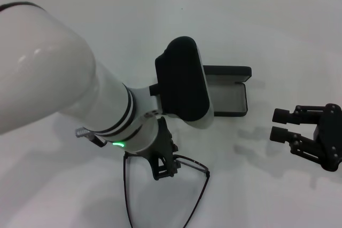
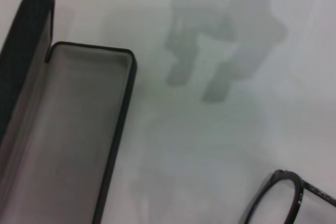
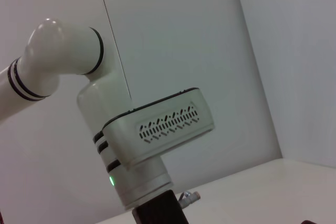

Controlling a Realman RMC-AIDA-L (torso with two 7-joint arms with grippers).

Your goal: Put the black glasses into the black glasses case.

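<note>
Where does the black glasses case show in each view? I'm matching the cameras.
Head view: black glasses case lies open, centre-right, partly behind the left arm.
Left wrist view: case fills the left side, grey lining up.
Right wrist view: not in it.
Shared landmark: the black glasses.

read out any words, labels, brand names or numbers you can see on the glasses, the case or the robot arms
None can be read anywhere.
Black glasses: no marking visible.
Black glasses case: plain black shell, plain grey lining.
Left gripper and right gripper: no lettering; the left arm shows only a green light.

Robot lab – bare white table [image 1: 256, 30], plain white panelled walls [image 3: 173, 35], nothing homely
</note>
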